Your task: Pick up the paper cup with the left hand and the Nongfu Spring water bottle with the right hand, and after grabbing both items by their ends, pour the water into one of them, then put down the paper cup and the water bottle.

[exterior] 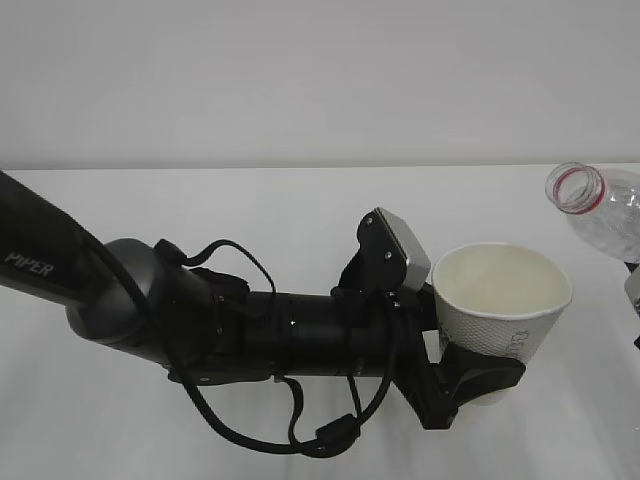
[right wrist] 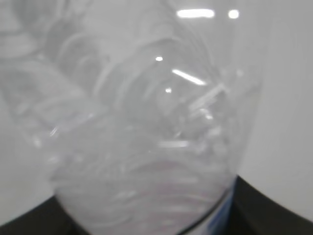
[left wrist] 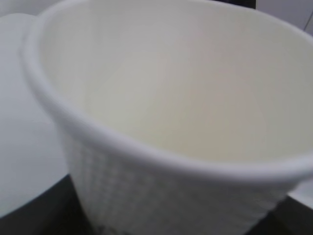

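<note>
Item 1, the paper cup [exterior: 502, 300]: white, tapered, held upright above the desk [exterior: 300, 215] at about 4 o'clock in the exterior view, mouth open upward. Interior looks dry and empty in the left wrist view [left wrist: 186, 98]. Embossed wall; dark print low on its side.

Item 2, the left hand [exterior: 470, 375]: black arm marked PIPER, reaching in from 9 o'clock. Its tool is clamped on the lower part of the cup, jaws standing fairly wide around it.

Item 3, the Nongfu Spring water bottle [exterior: 600, 210]: clear, ribbed, red neck ring, uncapped. Sits at 2 o'clock, tilted so its mouth points toward 10 o'clock, above and just right of the cup rim, apart from it. The right wrist view shows its clear body [right wrist: 146, 147] close up, with a strip of label at the bottom edge.

Item 4, the right hand: only dark edges show beneath the bottle in the right wrist view. The tool appears closed around the bottle's lower body.

Item 5, the water: no stream visible; level in the bottle cannot be read.

Handling note, pouring step: judged about to begin. Bring the bottle mouth over the cup's centre before tipping further, tilt slowly, keep the cup level and the rim clear of the neck.
</note>
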